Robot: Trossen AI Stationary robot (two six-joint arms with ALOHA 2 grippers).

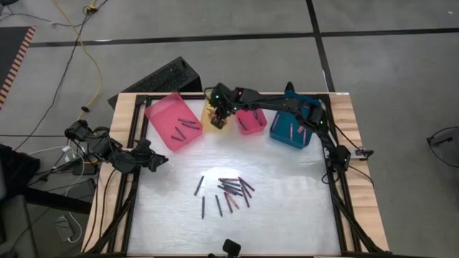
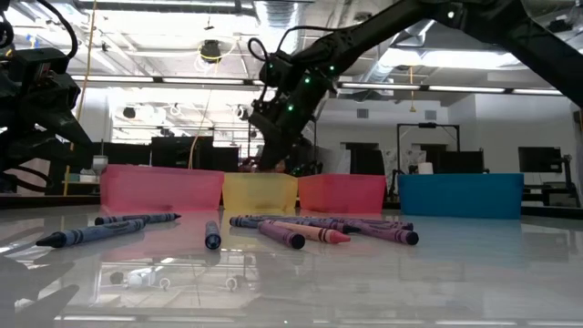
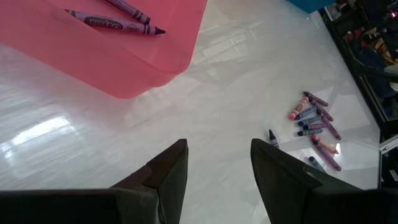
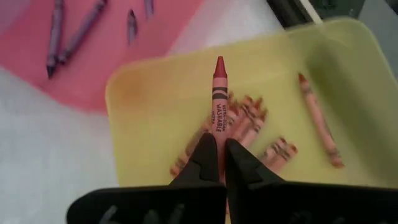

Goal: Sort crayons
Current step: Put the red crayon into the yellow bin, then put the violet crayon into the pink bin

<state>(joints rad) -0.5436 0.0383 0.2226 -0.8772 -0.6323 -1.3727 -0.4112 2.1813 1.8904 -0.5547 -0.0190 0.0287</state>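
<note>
My right gripper is shut on a red crayon over the yellow tray, where several red and orange crayons lie. In the high view it is at the tray in the far row. My left gripper is open and empty above the table near the left edge, next to the pink tray. A loose pile of purple, blue and pink crayons lies on the table's middle. My right gripper pinches the red crayon's middle between its two fingers. The crayon lies across the fingers, its pointed tip sticking out past them. The fingers come from above, pointing down into the yellow tray.
The pink tray holding purple crayons, the yellow tray, the red tray and the blue tray stand in a row at the far edge. A dark keyboard-like object lies behind the table. Bare white tabletop surrounds the pile.
</note>
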